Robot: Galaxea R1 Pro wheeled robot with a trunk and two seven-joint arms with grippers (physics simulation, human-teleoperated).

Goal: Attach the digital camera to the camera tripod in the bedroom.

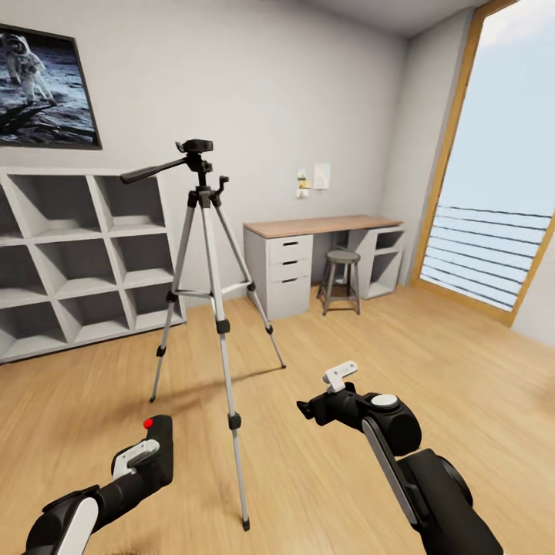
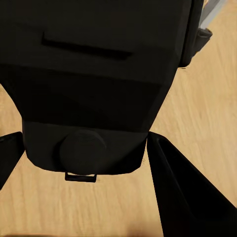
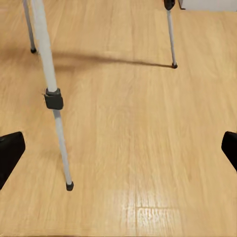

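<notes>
The camera tripod (image 1: 206, 308) stands on the light wood floor (image 1: 324, 362) of the bedroom, well out from the wall, its three silver legs splayed and its black pan head at the top with the long handle pointing toward the white cube shelves (image 1: 85, 254). One leg comes forward and ends on the floor between the two arms. In the right wrist view the tripod (image 3: 52, 94) shows as thin silver legs with black joints and feet, casting a shadow across the boards.

The left gripper (image 1: 150, 447) is low over the floor at the near left, and its fingers are pinched on the digital camera (image 1: 159, 433), whose round red button sits on top. In the left wrist view the digital camera (image 2: 98, 84) is a large black box pressed between the two dark fingers (image 2: 182, 192), with floor boards beneath it.

The right gripper (image 1: 327, 397) hovers over the floor to the right of the tripod's forward leg. In the right wrist view its fingertips (image 3: 10, 153) sit far apart at the two sides, spread wide with nothing between them.

Against the far wall stand a desk (image 1: 316, 258) with drawers and a round stool (image 1: 341, 279). A framed astronaut picture (image 1: 46, 85) hangs above the shelves, and a tall wood-framed window (image 1: 501, 162) is on the right.
</notes>
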